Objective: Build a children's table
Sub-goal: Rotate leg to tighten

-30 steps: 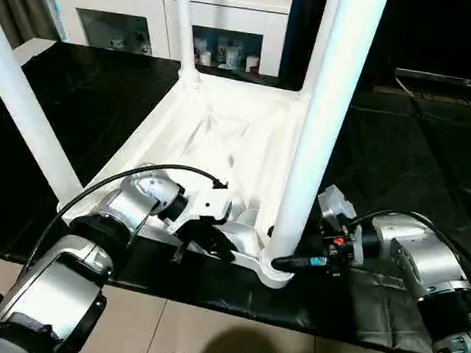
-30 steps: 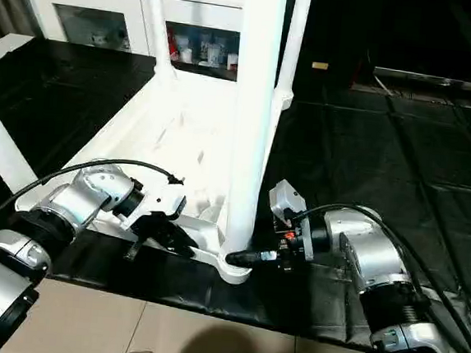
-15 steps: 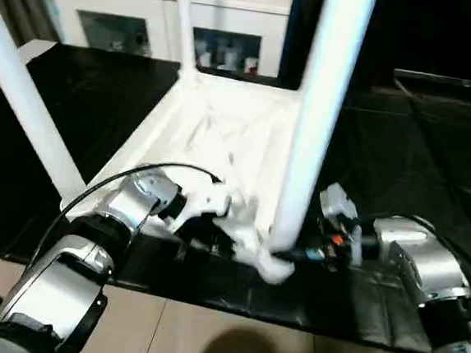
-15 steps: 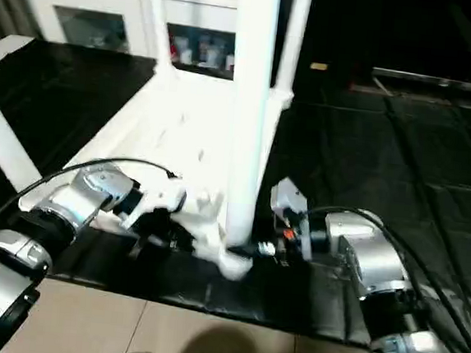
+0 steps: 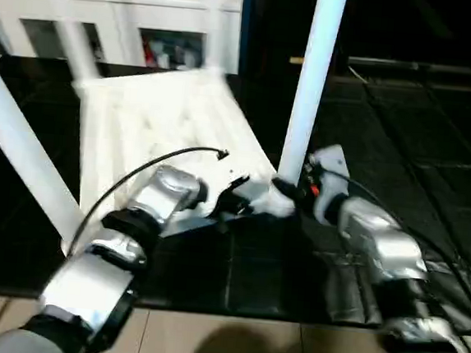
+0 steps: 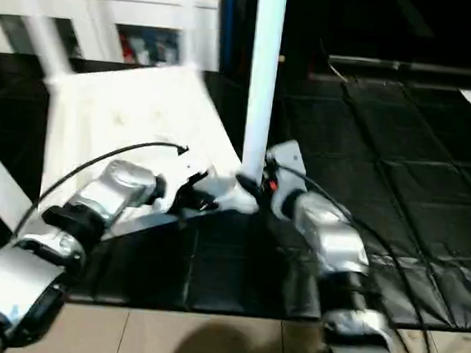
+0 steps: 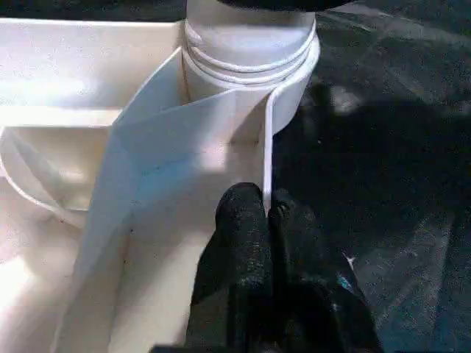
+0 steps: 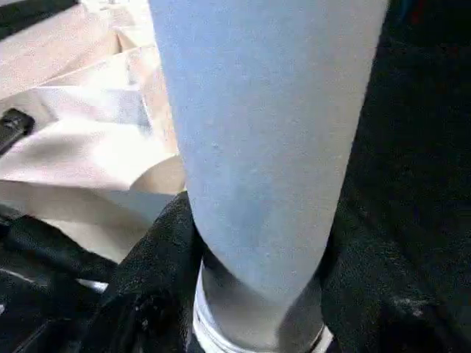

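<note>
Upturned white plastic table top point(image 5: 154, 120) lies on the black bench point(image 5: 405, 125); our left end effector point(image 7: 266, 215) pinches its rim, right end effector point(image 8: 254, 294) clasps the round white leg point(image 5: 309, 84) — we'd keep it plumb, pressing down.

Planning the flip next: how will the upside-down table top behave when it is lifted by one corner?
The table top is probably light and fairly stiff: thin white plastic with ribs underneath. The upright legs likely make it top-heavy and prone to swing. The left gripper pinches only a thin smooth edge wall, so it may slip.
</note>
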Available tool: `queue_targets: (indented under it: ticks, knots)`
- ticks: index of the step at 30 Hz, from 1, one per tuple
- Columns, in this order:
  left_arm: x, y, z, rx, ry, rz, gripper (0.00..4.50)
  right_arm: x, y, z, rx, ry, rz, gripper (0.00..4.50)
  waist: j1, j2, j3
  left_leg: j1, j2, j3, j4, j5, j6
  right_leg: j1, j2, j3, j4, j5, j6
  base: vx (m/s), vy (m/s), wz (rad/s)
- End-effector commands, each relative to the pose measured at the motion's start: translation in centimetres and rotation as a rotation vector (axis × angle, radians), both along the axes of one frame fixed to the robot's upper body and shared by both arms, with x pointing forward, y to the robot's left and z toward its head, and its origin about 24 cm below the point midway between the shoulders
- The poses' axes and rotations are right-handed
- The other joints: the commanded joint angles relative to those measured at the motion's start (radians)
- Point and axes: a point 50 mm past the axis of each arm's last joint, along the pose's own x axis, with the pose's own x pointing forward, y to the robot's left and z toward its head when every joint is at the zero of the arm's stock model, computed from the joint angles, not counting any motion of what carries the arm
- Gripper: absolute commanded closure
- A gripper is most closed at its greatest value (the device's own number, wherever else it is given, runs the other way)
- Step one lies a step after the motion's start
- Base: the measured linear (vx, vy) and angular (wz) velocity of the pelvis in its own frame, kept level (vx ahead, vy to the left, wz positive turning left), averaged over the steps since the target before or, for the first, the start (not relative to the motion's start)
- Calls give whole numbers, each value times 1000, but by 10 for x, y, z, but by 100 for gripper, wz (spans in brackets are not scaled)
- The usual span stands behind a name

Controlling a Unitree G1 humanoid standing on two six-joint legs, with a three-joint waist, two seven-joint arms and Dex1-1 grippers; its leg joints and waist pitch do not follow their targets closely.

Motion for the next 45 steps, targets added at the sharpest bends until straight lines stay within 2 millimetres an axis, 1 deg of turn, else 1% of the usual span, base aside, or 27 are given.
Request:
queue_targets:
  ticks: [1, 3, 5, 7, 10, 11, 12, 13, 14, 16, 17, 19, 20, 21, 23, 25, 26, 27, 30, 31, 32, 33, 36, 38, 41, 42, 45]
  knots:
    - [2, -33, 22, -87, -75, -89, 450, -9, 45, -6, 21, 21, 167, 184, 11, -11, -75, 0, 35, -18, -54, -103, 88, 70, -84, 59, -83, -180, -162, 0, 0, 0]
    - [2, -28, 21, -73, -82, -92, 450, -10, 42, -5, 27, 21, 168, 175, 11, -10, -74, 3, 37, -18, -55, -116, 90, 69, -85, 60, -83, -181, -168, 0, 0, 0]
    - [2, -25, 21, -65, -85, -99, 450, -11, 39, -5, 38, 17, 183, 149, 11, -10, -74, 5, 38, -18, -56, -127, 87, 69, -85, 61, -83, -183, -171, 0, 0, 0]
    - [1, -17, 20, -56, -88, -128, 450, -16, 31, -3, 67, 5, 246, 140, 14, -13, -74, 3, 38, -17, -56, -130, 93, 72, -86, 62, -83, -178, -165, 0, 0, 0]
    - [0, -14, 19, -54, -81, -138, 450, -19, 27, -3, 70, 2, 284, 109, 18, -11, -73, 3, 40, -18, -56, -127, 99, 71, -87, 61, -81, -175, -170, 0, 0, 0]
    - [-1, -9, 19, -47, -78, -171, 450, -23, 16, -3, 53, 7, 326, 97, 19, -11, -73, 5, 41, -17, -56, -131, 97, 70, -87, 60, -83, -187, -170, 0, 0, 0]
    - [-2, -6, 18, -42, -76, -189, 450, -25, 10, -3, 50, 10, 343, 97, 26, -11, -72, 7, 41, -16, -55, -138, 101, 70, -86, 62, -86, -199, -161, 0, 0, 0]
    - [-4, -3, 18, -40, -74, -225, 450, -27, 4, -2, 45, 3, 369, 79, 28, -12, -73, 5, 42, -16, -54, -134, 103, 71, -86, 62, -83, -192, -161, 0, 0, 0]
    - [-5, -2, 18, -36, -68, -242, 450, -28, 1, 0, 46, -1, 387, 79, 31, -12, -74, 5, 43, -16, -55, -133, 104, 71, -88, 62, -83, -191, -160, 0, 0, 0]
    - [-12, 7, 15, -24, -56, -358, 450, -33, -12, 6, 56, -20, 476, 63, 37, -11, -75, 4, 43, -16, -54, -133, 107, 71, -88, 62, -82, -192, -158, 0, 0, 0]
    - [-14, 8, 15, -26, -48, -388, 450, -34, -15, 8, 63, -25, 500, 42, 41, -11, -75, 3, 45, -16, -53, -132, 111, 70, -88, 62, -81, -185, -158, 0, 0, 0]
    - [-19, 14, 13, -1, -33, -464, 450, -36, -22, 12, 62, -29, 548, 27, 51, -7, -77, 7, 51, -17, -53, -133, 112, 65, -89, 62, -78, -174, -171, 0, 0, 0]
    - [-20, 16, 13, 9, -28, -490, 450, -37, -25, 12, 58, -29, 561, 19, 51, -7, -77, 7, 51, -17, -53, -133, 112, 65, -89, 62, -78, -174, -171, 0, 0, 0]
    - [-22, 18, 12, 18, -16, -523, 450, -38, -29, 13, 49, -25, 585, 19, 63, -5, -77, 15, 55, -16, -54, -148, 101, 59, -91, 64, -79, -182, -177, 0, 0, 0]
    - [-25, 22, 11, 27, 0, -562, 450, -39, -34, 14, 27, -17, 620, 2, 74, -5, -77, 18, 59, -15, -55, -146, 91, 55, -91, 67, -76, -172, -185, 0, 0, 0]
    - [-27, 24, 11, 34, 9, -594, 450, -42, -37, 15, 34, 4, 666, 2, 81, -4, -77, 21, 60, -15, -55, -162, 83, 53, -91, 67, -74, -170, -193, 0, 0, 0]
    - [-29, 26, 11, 48, 15, -632, 450, -46, -40, 17, 38, 20, 730, 2, 82, -9, -76, 19, 60, -15, -56, -165, 83, 56, -93, 67, -74, -173, -192, 0, 0, 0]
    - [-30, 27, 11, 55, 18, -653, 450, -47, -40, 18, 43, 32, 761, 2, 85, -11, -76, 13, 59, -16, -55, -161, 88, 61, -95, 67, -73, -177, -186, 0, 0, 0]
    - [-33, 30, 11, 77, 22, -699, 450, -51, -40, 18, 67, 58, 828, 2, 87, -11, -76, 9, 55, -17, -53, -156, 93, 63, -96, 66, -75, -195, -175, 0, 0, 0]
    - [-33, 30, 11, 80, 23, -706, 450, -51, -39, 18, 70, 62, 837, 19, 89, -12, -76, 8, 56, -17, -54, -152, 92, 62, -97, 65, -75, -208, -170, 0, 0, 0]
    - [-33, 30, 11, 81, 23, -708, 450, -51, -39, 18, 71, 64, 840, 19, 88, -12, -75, 8, 55, -16, -53, -152, 91, 60, -96, 65, -77, -216, -167, 0, 0, 0]
    - [-34, 30, 11, 84, 25, -716, 450, -51, -38, 18, 74, 70, 853, 31, 92, -11, -76, 11, 56, -17, -54, -150, 85, 58, -95, 65, -78, -235, -160, 0, 0, 0]
    - [-35, 31, 11, 90, 29, -734, 450, -52, -34, 18, 93, 79, 890, 51, 99, -11, -77, 11, 58, -17, -54, -143, 83, 56, -95, 66, -76, -229, -161, 0, 0, 0]
    - [-35, 31, 11, 91, 29, -739, 450, -52, -32, 18, 99, 80, 900, 72, 99, -13, -77, 10, 59, -18, -55, -143, 81, 57, -95, 65, -75, -224, -160, 0, 0, 0]
    - [-36, 32, 11, 92, 30, -745, 450, -52, -31, 18, 104, 86, 913, 89, 100, -13, -77, 9, 57, -18, -54, -141, 80, 58, -96, 65, -75, -225, -158, 0, 0, 0]
    - [-36, 32, 11, 92, 30, -746, 450, -52, -31, 18, 105, 87, 917, 108, 100, -13, -77, 9, 56, -18, -54, -138, 80, 58, -95, 65, -75, -225, -156, 0, 0, 0]
    - [-36, 32, 11, 92, 29, -742, 450, -51, -29, 17, 110, 94, 923, 115, 100, -11, -78, 9, 56, -18, -54, -137, 79, 58, -95, 65, -75, -228, -152, 0, 0, 0]
